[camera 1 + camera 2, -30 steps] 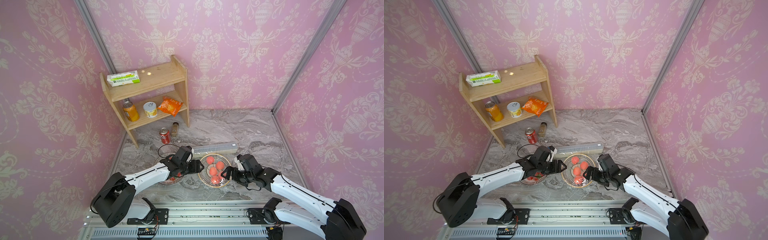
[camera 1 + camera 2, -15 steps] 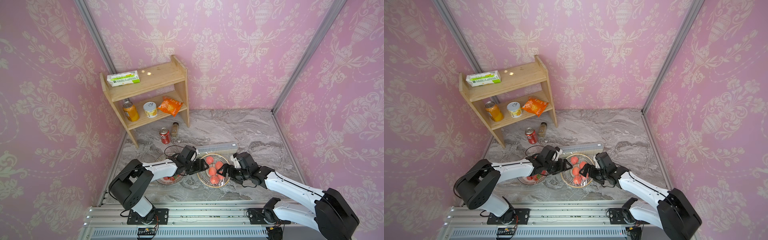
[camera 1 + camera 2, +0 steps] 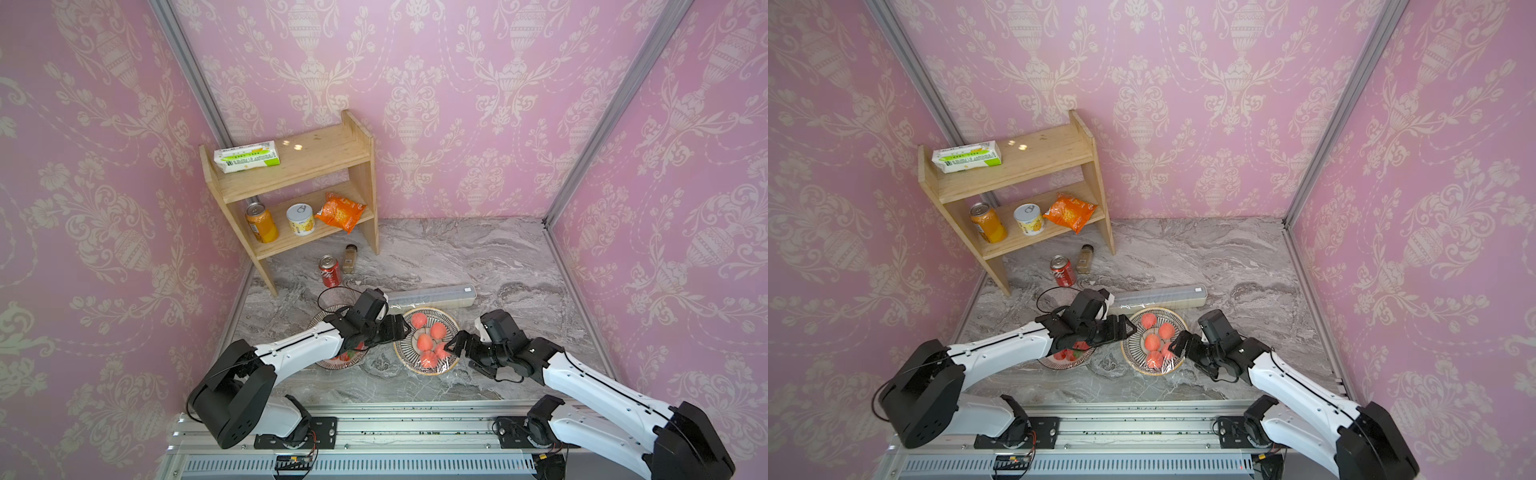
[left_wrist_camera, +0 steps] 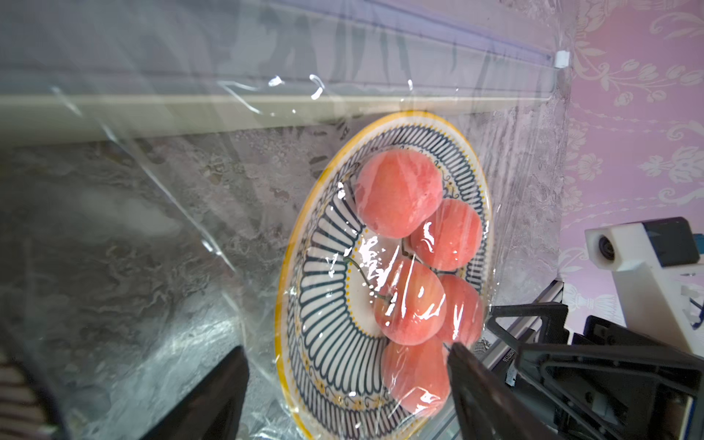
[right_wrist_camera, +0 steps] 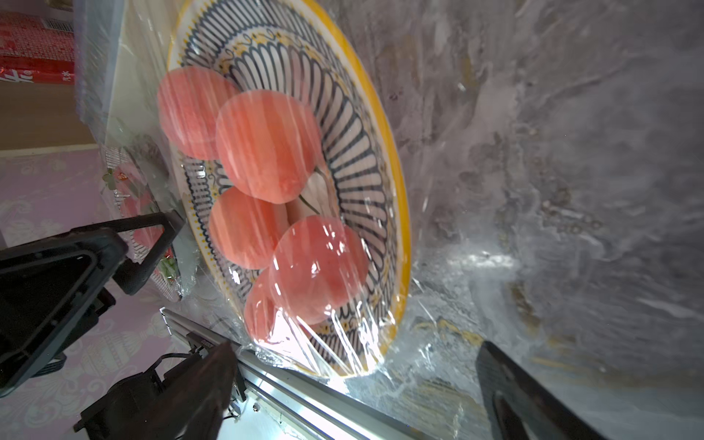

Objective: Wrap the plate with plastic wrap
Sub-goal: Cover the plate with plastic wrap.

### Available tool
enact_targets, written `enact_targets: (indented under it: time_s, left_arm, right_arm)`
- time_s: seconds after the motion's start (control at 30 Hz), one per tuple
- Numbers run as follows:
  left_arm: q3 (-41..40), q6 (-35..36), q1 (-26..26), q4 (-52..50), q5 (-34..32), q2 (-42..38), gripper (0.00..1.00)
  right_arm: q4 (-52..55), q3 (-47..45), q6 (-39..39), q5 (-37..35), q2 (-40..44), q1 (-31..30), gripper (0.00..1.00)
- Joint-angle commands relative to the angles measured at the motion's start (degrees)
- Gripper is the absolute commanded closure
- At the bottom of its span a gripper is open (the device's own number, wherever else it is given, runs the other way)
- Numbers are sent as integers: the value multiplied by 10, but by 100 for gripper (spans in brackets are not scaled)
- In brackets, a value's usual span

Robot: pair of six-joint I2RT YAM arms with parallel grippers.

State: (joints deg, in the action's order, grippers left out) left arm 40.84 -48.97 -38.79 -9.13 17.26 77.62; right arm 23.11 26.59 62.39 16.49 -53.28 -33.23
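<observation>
plastic wrap (image 4: 413,304) beneath left gripper (image 4: 344,352), seemingly untouched

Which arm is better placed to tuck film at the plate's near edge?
Likely right: the open right claw sits at the right rim of the yellow-rimmed striped plate, where the clear plastic wrap bunches loose. The left claw hovers at the opposite rim.

Your left gripper (image 3: 401,329) now sits at the plate's (image 3: 405,361) rim, almost where it was a second ago.
</observation>
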Motion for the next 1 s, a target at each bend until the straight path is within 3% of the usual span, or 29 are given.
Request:
enact_targets:
  time_s: [0.0, 0.2, 0.57, 0.97]
  left_arm:
    - [19, -1, -1, -84, -33, -41, 16]
    - [-36, -83, -35, -52, 12, -86, 16]
    - [-78, -213, -68, 60, 93, -34, 17]
    - [-94, -259, -69, 183, 154, 49, 18]
  right_arm:
    - [50, -20, 97, -18, 66, -21, 0]
    - [-71, -80, 269, -117, 128, -130, 0]
    - [-236, -75, 351, -209, -12, -228, 0]
    - [-330, -96, 394, -285, -66, -238, 0]
